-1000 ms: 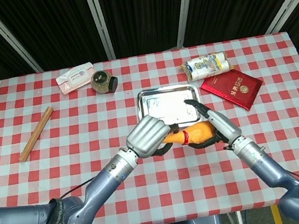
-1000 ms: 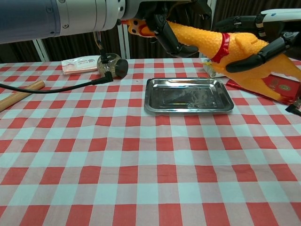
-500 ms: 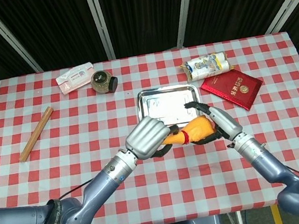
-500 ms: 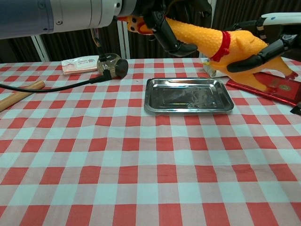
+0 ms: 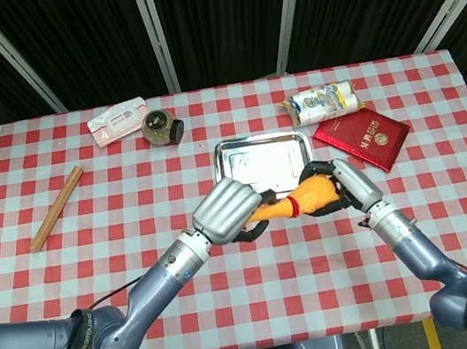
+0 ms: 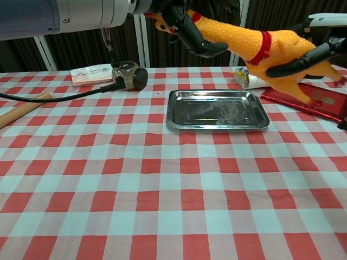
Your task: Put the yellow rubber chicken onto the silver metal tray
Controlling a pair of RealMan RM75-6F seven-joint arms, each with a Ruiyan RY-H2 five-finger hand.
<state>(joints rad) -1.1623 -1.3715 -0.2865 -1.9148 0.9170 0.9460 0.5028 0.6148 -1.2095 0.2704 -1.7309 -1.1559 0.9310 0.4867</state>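
the chicken [image 6: 255, 46] is in the air, held between both hands above the table, with its long axis running left to right: head and neck toward the left hand [image 5: 224, 210], fat body toward the right hand [image 5: 343, 185]. the left hand has its fingers curled around the neck just behind the head; the right hand wraps the body, dark fingers [image 6: 295, 62] closed under its belly. both hands have a firm hold, neither is free.

the tray [image 6: 179, 120] lies flat on the checked cloth, empty. in the chest view the chicken hangs well above it, with the body out past the tray's right end and the legs dangling over the red booklet [image 6: 325, 103]. in the head view the chicken sits at the tray's near right corner, not over its middle.

so the move turns on this: the tray lies below and away from the robot, a little to the left of the body. i judge both hands must carry it forward and down together, keeping its axis along the tray's long side. the right hand, bearing the bulk, is nearer the tray.
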